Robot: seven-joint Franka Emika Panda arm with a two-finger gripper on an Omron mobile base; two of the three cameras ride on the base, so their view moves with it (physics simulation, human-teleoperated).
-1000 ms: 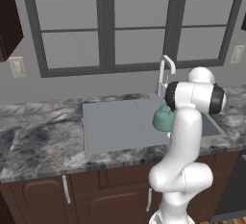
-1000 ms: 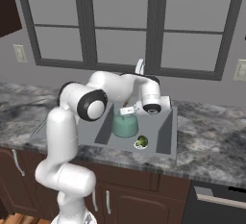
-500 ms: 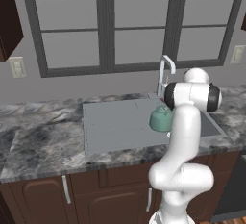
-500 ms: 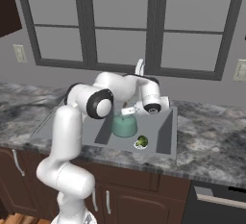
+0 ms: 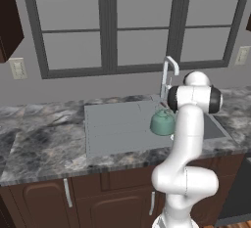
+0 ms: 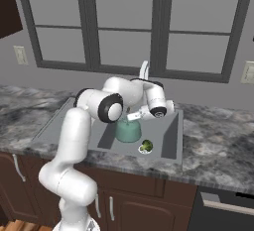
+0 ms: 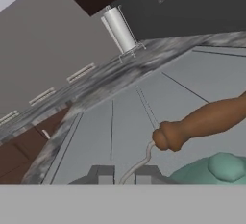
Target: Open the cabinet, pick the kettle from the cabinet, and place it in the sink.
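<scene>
Gripper [image 7: 121,176] clamped on the thin wire handle of the kettle [image 5: 162,122]. Kettle hanging low over the sink [image 5: 112,134], right of centre, near the faucet [image 5: 168,73] and just beside the broccoli piece [image 6: 145,146]. Lower straight down until the base rests flat on the basin floor; avoid the broccoli; part the jaws only after contact. Compared with a second ago: kettle marginally lower, arm elbow shifted slightly; grip unchanged.

Sink [image 5: 112,129] left half is bare basin floor, open for approach. Right half is crowded: kettle [image 5: 162,123] and broccoli [image 6: 146,146] close together, faucet [image 5: 168,73] upright at back rim. Counter [image 5: 44,139] left of the basin is open.
</scene>
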